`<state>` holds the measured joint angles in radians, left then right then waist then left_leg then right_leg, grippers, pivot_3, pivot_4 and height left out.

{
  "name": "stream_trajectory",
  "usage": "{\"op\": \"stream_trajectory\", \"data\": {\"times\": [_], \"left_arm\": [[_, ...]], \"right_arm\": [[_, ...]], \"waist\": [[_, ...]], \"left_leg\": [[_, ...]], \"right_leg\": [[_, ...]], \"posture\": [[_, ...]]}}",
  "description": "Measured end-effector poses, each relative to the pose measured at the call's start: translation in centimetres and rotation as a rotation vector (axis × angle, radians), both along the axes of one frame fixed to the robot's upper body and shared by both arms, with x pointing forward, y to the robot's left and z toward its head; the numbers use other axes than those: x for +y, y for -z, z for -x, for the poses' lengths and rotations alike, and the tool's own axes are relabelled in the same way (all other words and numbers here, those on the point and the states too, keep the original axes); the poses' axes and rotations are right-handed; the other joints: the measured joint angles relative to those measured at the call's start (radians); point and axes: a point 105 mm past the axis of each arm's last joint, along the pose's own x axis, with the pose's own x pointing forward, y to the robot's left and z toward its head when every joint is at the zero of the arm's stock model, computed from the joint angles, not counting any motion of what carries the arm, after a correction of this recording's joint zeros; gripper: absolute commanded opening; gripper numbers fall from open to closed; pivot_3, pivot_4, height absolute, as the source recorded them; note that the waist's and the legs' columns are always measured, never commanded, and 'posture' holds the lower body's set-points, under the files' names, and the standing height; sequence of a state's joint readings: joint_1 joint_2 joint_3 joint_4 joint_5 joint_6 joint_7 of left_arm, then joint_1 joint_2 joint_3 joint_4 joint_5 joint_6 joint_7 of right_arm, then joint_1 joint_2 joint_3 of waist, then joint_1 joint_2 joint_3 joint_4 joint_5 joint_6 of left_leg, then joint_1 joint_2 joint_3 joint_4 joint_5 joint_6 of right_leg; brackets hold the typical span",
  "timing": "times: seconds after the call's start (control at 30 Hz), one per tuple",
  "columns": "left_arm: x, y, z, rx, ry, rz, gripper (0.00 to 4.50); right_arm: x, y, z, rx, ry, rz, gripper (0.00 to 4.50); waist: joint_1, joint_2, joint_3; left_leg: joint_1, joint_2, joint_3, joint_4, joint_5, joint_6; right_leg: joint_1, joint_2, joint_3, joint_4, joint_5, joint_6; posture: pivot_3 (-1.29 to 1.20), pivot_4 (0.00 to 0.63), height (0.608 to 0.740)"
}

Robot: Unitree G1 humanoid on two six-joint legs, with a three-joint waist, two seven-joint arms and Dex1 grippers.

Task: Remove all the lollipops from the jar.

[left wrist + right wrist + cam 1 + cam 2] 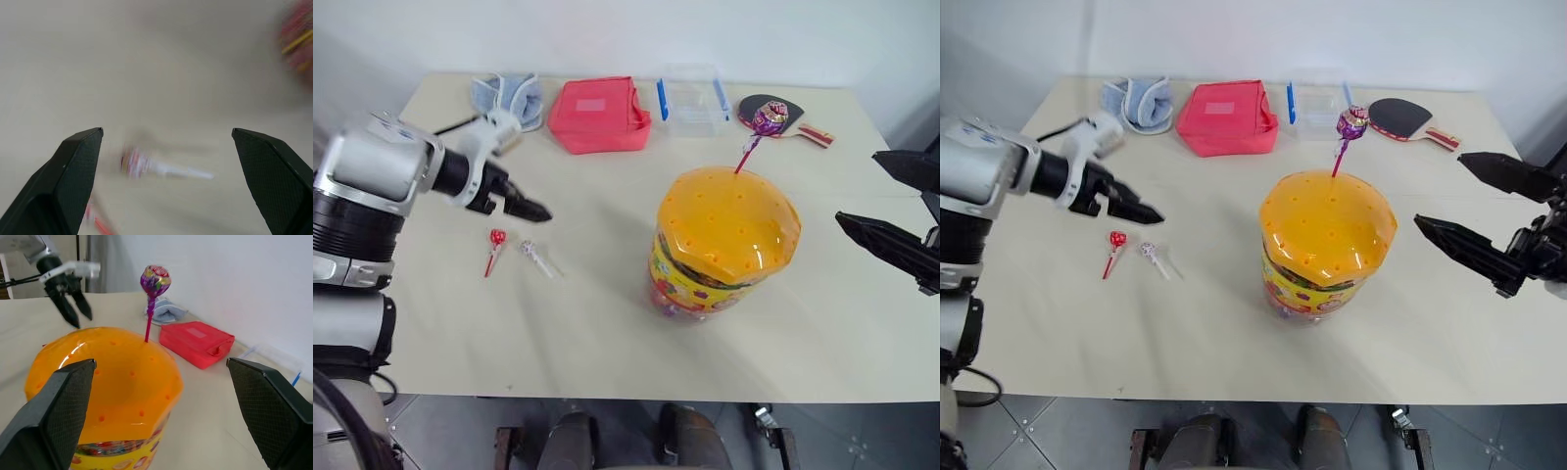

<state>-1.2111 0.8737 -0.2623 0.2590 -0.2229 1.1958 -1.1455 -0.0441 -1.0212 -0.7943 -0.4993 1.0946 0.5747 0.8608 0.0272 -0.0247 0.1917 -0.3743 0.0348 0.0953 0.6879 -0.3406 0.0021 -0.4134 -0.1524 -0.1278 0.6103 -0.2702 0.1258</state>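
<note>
Both tools wide, empty: left tool (1141, 211), right tool (1449, 196). Two lollipops (1131, 251) lying on surface (1185, 333); purple lollipop (1351, 122) standing in jar (1327, 245) lid. Risk: off-centre pull tipping jar.

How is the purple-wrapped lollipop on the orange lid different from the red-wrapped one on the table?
The purple-wrapped lollipop stands upright, its stick planted in a hole of the jar's domed orange lid; the red-wrapped lollipop lies flat on the beige table. The purple one's head looks larger than the red one's. The purple one is still in the jar; the red one is already out. Both are round candies in shiny wrappers on thin reddish sticks.
</note>
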Motion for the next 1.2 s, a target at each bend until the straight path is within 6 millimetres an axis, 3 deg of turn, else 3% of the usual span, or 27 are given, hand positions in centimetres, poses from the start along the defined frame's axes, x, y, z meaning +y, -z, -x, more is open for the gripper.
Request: {"op": "stream_trajectory", "data": {"times": [0.13,0.27,0.43,0.73,0.83,1.1,1.2], "left_arm": [[-1.6,-2.1,0.2,-0.142,0.177,0.129,4.48],[-3.7,-3.5,1.4,-0.297,0.448,0.412,4.48],[-3.6,-2.7,3.8,-0.353,0.716,0.550,4.48],[-2.9,-1.4,4.4,-0.382,0.753,0.610,4.48],[-2.8,-1.4,4.7,-0.388,0.763,0.608,4.50],[-2.8,-1.2,5.4,-0.394,0.785,0.610,4.50],[-2.7,-1.2,5.4,-0.403,0.784,0.606,4.50]], "right_arm": [[0.4,-0.8,-0.3,-0.007,-0.018,0.012,4.50],[1.9,-0.9,-1.9,0.033,-0.092,0.007,4.50],[4.3,-1.2,-4.4,0.068,-0.149,0.031,4.50],[7.9,-1.0,-7.7,0.145,-0.252,0.003,4.50],[8.6,-1.1,-8.2,0.168,-0.275,0.005,3.87],[8.8,-2.2,-8.5,0.165,-0.287,0.013,1.16],[9.1,-4.0,-8.7,0.108,-0.282,0.003,0.14]], "waist": [[-0.003,0.000,0.000],[-0.009,0.001,0.000],[-0.015,0.001,0.000],[-0.007,0.001,0.000],[-0.006,0.001,0.000],[-0.008,0.001,0.000],[-0.011,0.001,0.000]], "left_leg": [[0.000,0.000,0.000,0.001,0.000,0.000],[0.000,0.001,0.002,0.005,0.000,0.000],[-0.001,0.002,0.002,0.008,-0.001,0.000],[-0.003,0.002,0.001,0.010,-0.003,0.001],[-0.003,0.002,0.001,0.010,-0.004,0.001],[-0.003,0.003,0.001,0.010,-0.004,0.001],[-0.003,0.003,0.001,0.010,-0.004,0.001]], "right_leg": [[0.000,0.000,0.000,0.001,0.000,0.000],[0.000,0.000,0.002,0.003,0.000,0.000],[0.000,0.001,0.001,0.004,0.000,0.000],[-0.001,0.001,0.001,0.004,0.000,0.000],[-0.001,0.001,0.000,0.004,0.000,0.000],[-0.001,0.001,0.000,0.004,0.000,0.000],[-0.001,0.001,0.000,0.004,0.000,0.000]], "posture": [[0.00,0.150,0.740],[0.00,0.150,0.740],[0.00,0.150,0.740],[0.00,0.150,0.740],[0.00,0.150,0.740],[0.00,0.150,0.740],[0.00,0.150,0.740]]}}
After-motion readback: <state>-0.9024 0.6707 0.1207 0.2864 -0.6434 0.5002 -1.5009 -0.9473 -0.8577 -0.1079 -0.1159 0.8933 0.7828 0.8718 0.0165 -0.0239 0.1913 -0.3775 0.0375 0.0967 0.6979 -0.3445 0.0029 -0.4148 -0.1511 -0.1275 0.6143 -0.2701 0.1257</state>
